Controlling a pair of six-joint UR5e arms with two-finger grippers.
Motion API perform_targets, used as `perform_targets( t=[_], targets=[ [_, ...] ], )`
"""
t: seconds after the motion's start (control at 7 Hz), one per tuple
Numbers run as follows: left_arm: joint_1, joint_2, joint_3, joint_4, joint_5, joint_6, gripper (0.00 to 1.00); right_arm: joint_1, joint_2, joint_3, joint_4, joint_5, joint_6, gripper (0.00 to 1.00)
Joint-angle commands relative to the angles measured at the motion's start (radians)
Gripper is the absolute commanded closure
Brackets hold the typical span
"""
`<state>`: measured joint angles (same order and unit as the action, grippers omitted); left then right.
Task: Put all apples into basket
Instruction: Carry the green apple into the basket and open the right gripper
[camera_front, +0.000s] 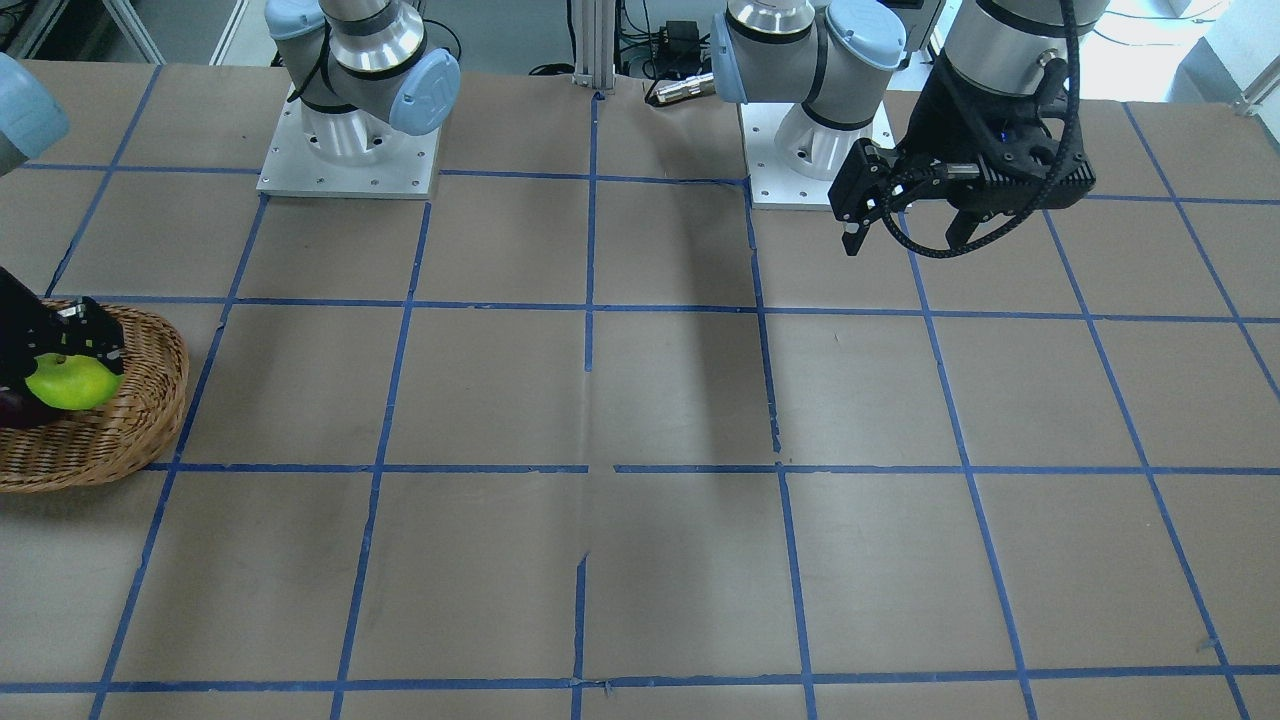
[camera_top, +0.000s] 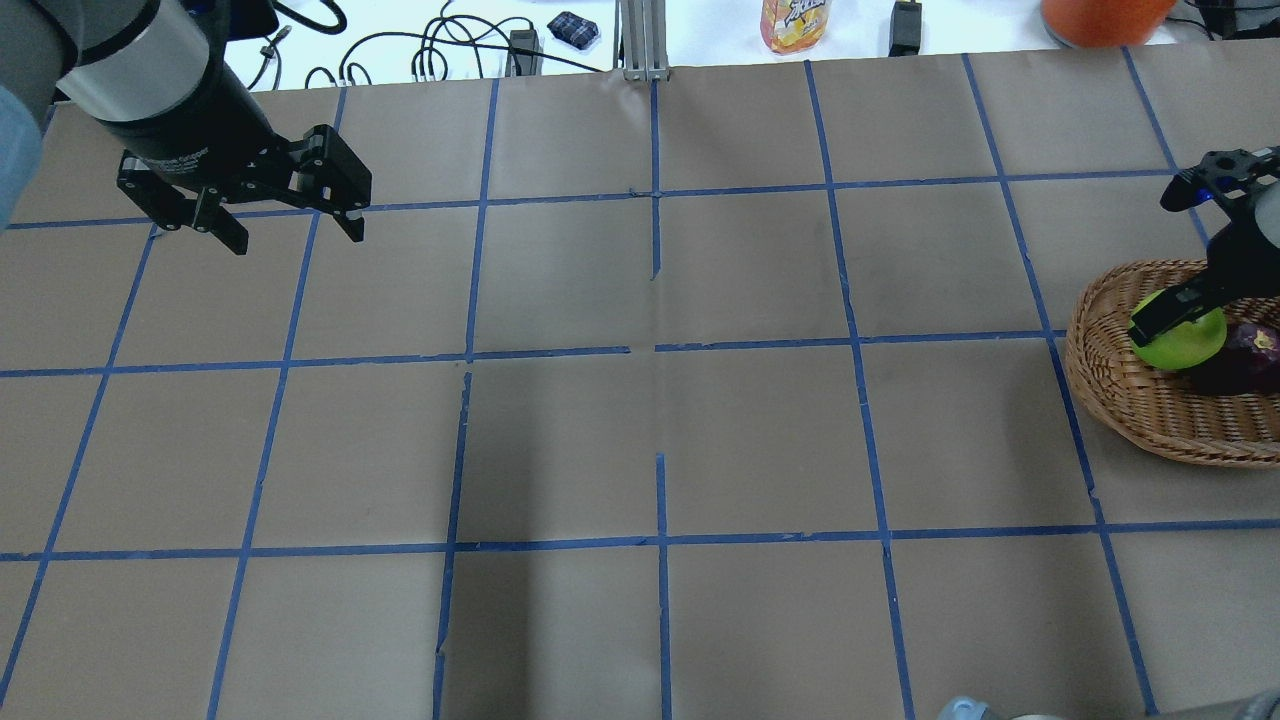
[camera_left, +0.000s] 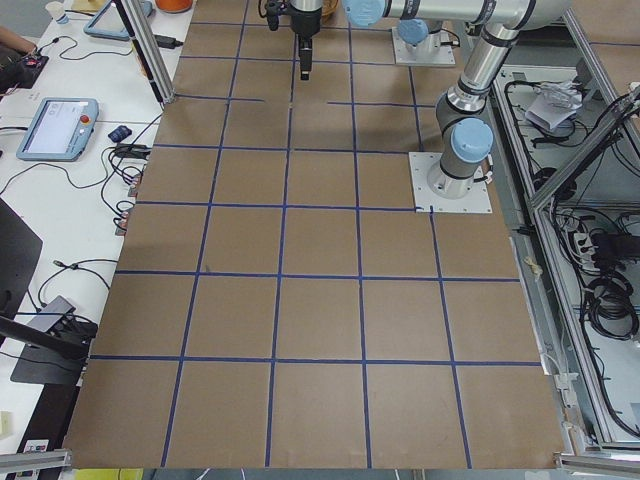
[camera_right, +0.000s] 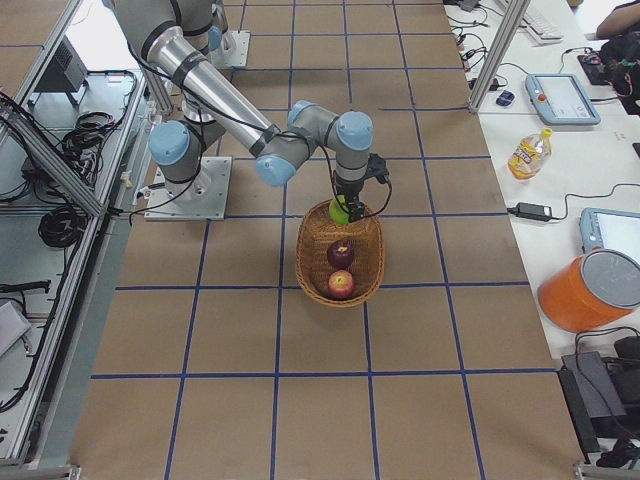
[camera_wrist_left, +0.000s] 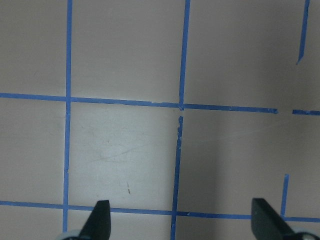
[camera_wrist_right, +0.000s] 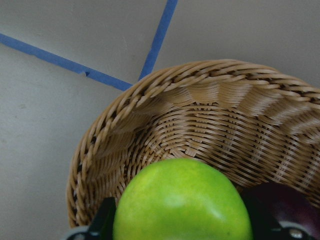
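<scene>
The wicker basket (camera_top: 1110, 380) sits at the table's right end. My right gripper (camera_top: 1190, 315) is down in it, shut on the lime green apple (camera_top: 1185, 345), which fills the space between the fingers in the right wrist view (camera_wrist_right: 180, 205). The dark purple apple (camera_top: 1245, 355) lies in the basket beside it. The red apple (camera_right: 342, 285) lies in the basket's other end, seen only in the exterior right view. My left gripper (camera_top: 290, 225) is open and empty, hanging above bare table at the far left; its fingertips (camera_wrist_left: 100, 217) frame only paper and tape.
The table is brown paper with a blue tape grid. The arm bases (camera_front: 350, 140) (camera_front: 810, 140) stand on the robot's side. A drink bottle (camera_top: 795, 20), an orange container (camera_top: 1100, 15) and cables lie beyond the far edge.
</scene>
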<state>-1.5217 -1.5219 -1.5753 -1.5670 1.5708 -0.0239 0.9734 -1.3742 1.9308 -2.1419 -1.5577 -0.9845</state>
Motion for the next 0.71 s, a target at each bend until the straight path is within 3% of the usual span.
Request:
perform_targets(
  t=[0.0, 0.29, 0.57],
  targets=[
    [0.000, 0.003, -0.006, 0.002, -0.002, -0.002, 0.00, -0.013, 0.053, 0.005, -0.068, 0.014, -0.025, 0.01],
    [0.000, 0.003, -0.008, 0.002, -0.002, -0.002, 0.00, -0.015, 0.024, -0.007, -0.052, 0.010, -0.023, 0.00],
    [0.000, 0.003, -0.006, 0.002, -0.002, -0.002, 0.00, 0.001, -0.122, -0.028, 0.102, 0.013, 0.080, 0.00]
  ],
)
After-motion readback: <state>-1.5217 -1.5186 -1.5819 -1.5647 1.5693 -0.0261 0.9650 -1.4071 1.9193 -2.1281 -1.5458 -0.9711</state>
